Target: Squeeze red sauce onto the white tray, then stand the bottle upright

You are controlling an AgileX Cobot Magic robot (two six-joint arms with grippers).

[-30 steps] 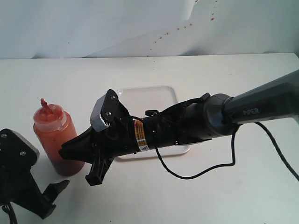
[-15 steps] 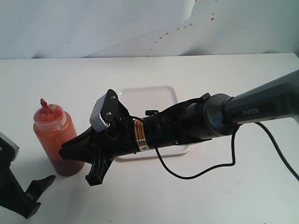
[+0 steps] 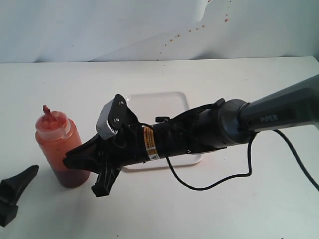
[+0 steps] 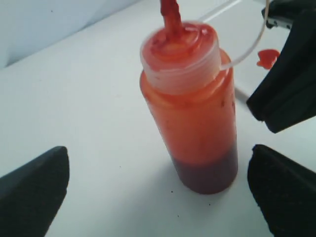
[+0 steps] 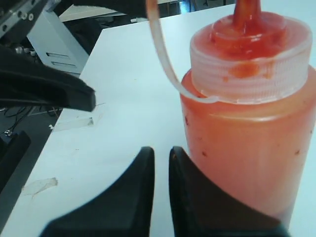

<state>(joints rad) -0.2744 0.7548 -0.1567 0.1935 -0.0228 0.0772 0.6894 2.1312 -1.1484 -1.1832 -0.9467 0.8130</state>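
Observation:
The bottle (image 3: 57, 149) of orange-red sauce stands upright on the white table, left of the white tray (image 3: 154, 95). My right gripper (image 3: 67, 162) reaches across the tray. It is shut, holds nothing, and its tips rest beside the bottle's lower side (image 5: 252, 128). My left gripper (image 3: 20, 191) is open at the bottom left corner, apart from the bottle. In the left wrist view its fingers (image 4: 32, 192) stand wide on either side of the bottle (image 4: 192, 113). A small blob of red sauce (image 4: 267, 58) shows beyond the bottle; the right arm hides it in the exterior view.
The right arm (image 3: 199, 132) lies low over the tray's front half. Its black cable (image 3: 209, 186) loops onto the table in front. The pale backdrop carries reddish specks (image 3: 189, 31). Past the table edge stands grey equipment (image 5: 54, 44).
My left gripper has drawn back to the lower left, away from the bottle, and is now mostly out of the exterior view. The right arm and bottle have not moved.

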